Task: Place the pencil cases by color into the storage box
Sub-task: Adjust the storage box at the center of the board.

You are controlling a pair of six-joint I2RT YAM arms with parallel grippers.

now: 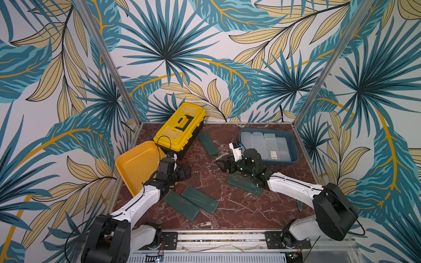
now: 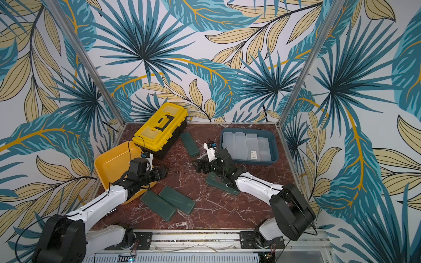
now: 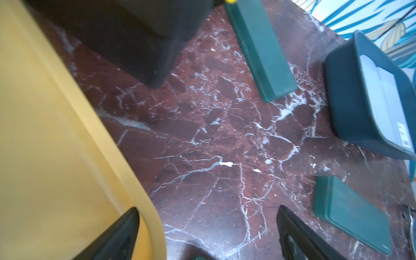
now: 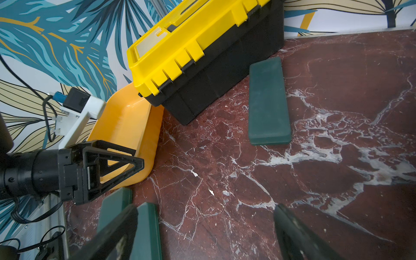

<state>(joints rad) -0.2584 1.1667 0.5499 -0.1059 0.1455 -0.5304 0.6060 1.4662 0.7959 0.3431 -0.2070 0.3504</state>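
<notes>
Both end effectors stand spread wide and empty: the left end effector hangs beside the rim of the yellow tray, and the right end effector hangs over the bare middle of the worktop. Nearest the robot, two green cases lie flat, one green case touching its neighbour along a long edge. A third green case lies farther in, partly hidden under the right arm. A fourth green case lies beyond it, just beside the yellow-and-black toolbox. At the far right, the white cases already sit in a row inside the blue bin, so the green ones are probably meant for the tray. These cases look like hard, matte plastic, so they are likely light and stiff, with little risk of crushing. They are also low and flat on a slick stone-patterned top, so they may skate away if nudged from one side. The safest hold seems to be across the short width at mid-length, with a finger coming down on each long edge. The touching pair leaves no gap for a finger between them, so the fourth case, which lies free, looks the easiest to take.
</notes>
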